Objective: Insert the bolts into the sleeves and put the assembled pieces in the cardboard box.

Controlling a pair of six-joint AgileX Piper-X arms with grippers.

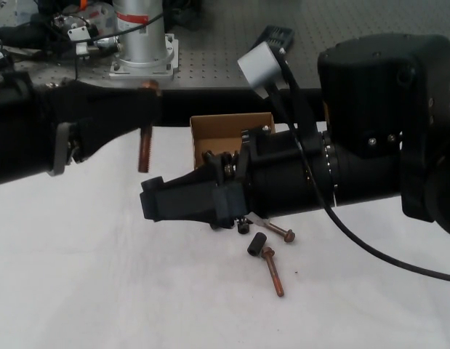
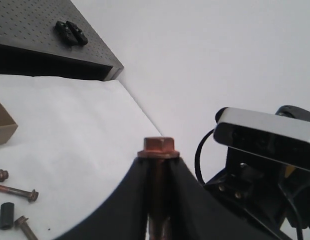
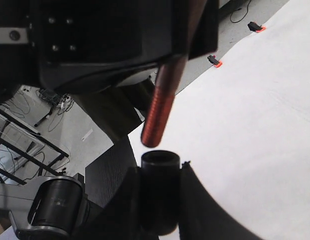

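Two parts are pinched: your left gripper (image 2: pixel 158 167) clamps the bolt (image 2: pixel 158 146) under its head, tip just above the sleeve (image 3: pixel 160 192), which your right gripper (image 3: pixel 162 171) clamps. Both look stiff, light, probably slippery.

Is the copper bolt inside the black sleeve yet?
No, the bolt ends just outside the open mouth of the sleeve, so none of its thread is inside.

A copper bolt (image 1: pixel 145 145) hangs upright, head up, clamped between the left fingers (image 2: pixel 129 200), its threaded tip just above the open mouth of a black sleeve (image 3: pixel 160 195) in the right fingers (image 3: pixel 200 210). At least three more bolts (image 1: pixel 273 273) and perhaps two black sleeves (image 1: pixel 256 245) lie loose on the white desk (image 1: pixel 101 276) near the open cardboard box (image 1: pixel 225 127)
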